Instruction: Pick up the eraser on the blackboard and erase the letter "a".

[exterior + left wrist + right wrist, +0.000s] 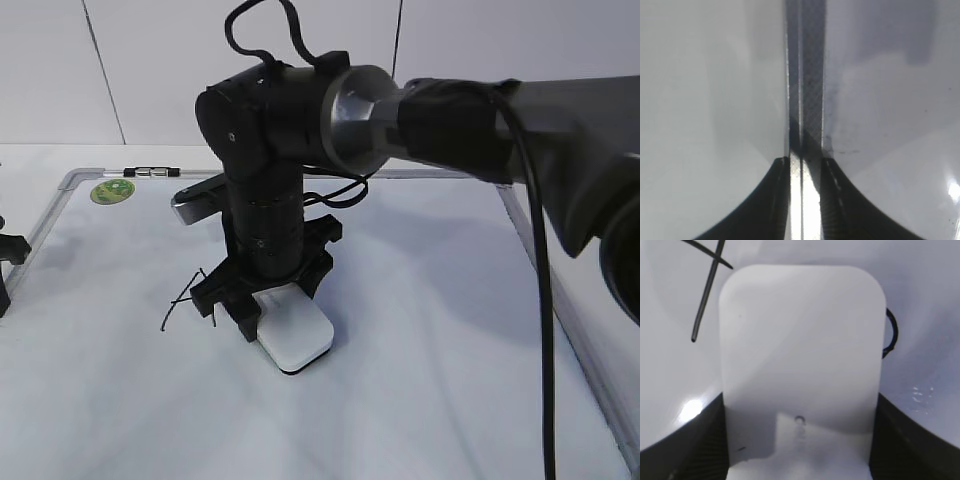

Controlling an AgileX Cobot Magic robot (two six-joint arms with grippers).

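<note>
Fingers of my right gripper (pixel 262 318) stand either side of the eraser (pixel 295 340), set wide and closed against its long edges; in the right wrist view the white block (pixel 800 370) fills the middle of the frame with a dark finger (pixel 695 445) at the lower left corner and its partner at the lower right, both touching the block's flanks. I judge that I have hold of it, with its dark underside on or just over the board; I cannot tell which.

Its long axis runs straight out from my wrist, toward the top of the wrist frame; in the exterior view it points toward the lower right.

Outward from the block, marker strokes lie on both sides. At the right edge of the wrist frame a curved black loop (pixel 891 335) peeks out from under the eraser's long side, touching it. I take that for the letter "a", mostly covered. At the upper left sit crossed straight strokes (pixel 707 287), apart from the block, which look like the angular capital and should stay. In the exterior view those same thin lines (pixel 185 295) show just left of my fingers.

So the wipe, as I judge it, turns on going sideways across the short axis, toward the loop, not toward the crossed strokes.

My left gripper (pixel 805 165) sits at the far left edge of the whiteboard (pixel 450 300), well apart, nearly closed over the frame rail, gripping nothing I can make out. The right arm is the nearer one.
</note>
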